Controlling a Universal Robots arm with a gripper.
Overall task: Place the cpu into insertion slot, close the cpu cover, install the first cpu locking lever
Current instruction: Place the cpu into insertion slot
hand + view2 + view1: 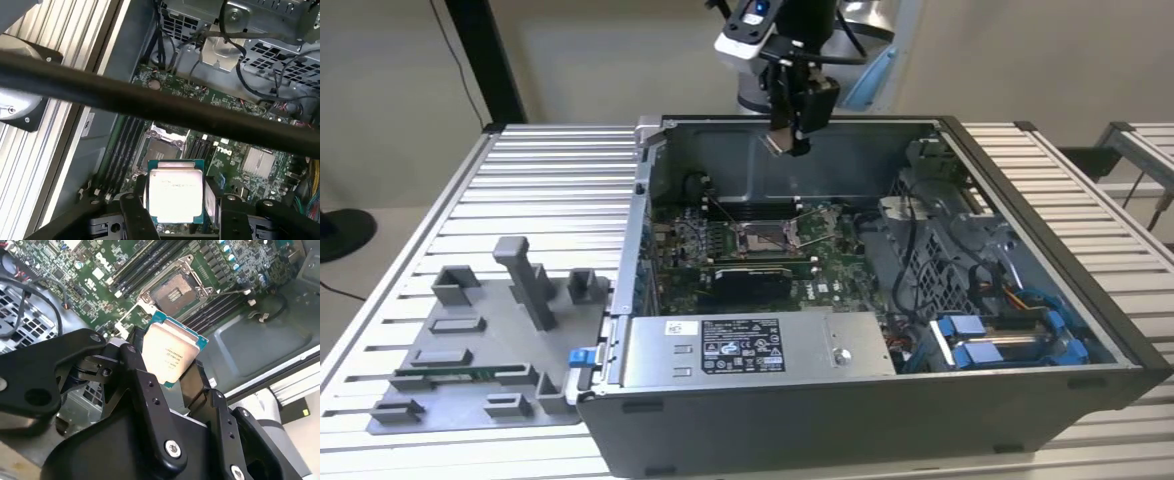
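Gripper [790,140] clamped on the cpu [172,352], hanging high over the case [854,430]. Slot [763,238] sits at 6 o'clock from it in the exterior view and looks empty. Placing step, I'd say. It needs squaring up over the slot, then a gentle drop.

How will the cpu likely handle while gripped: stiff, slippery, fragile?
The cpu is a thin flat plate, so probably stiff and light. Its smooth silvery lid looks slippery; the gripper grips it by its edges. Its thin green border may chip if squeezed.
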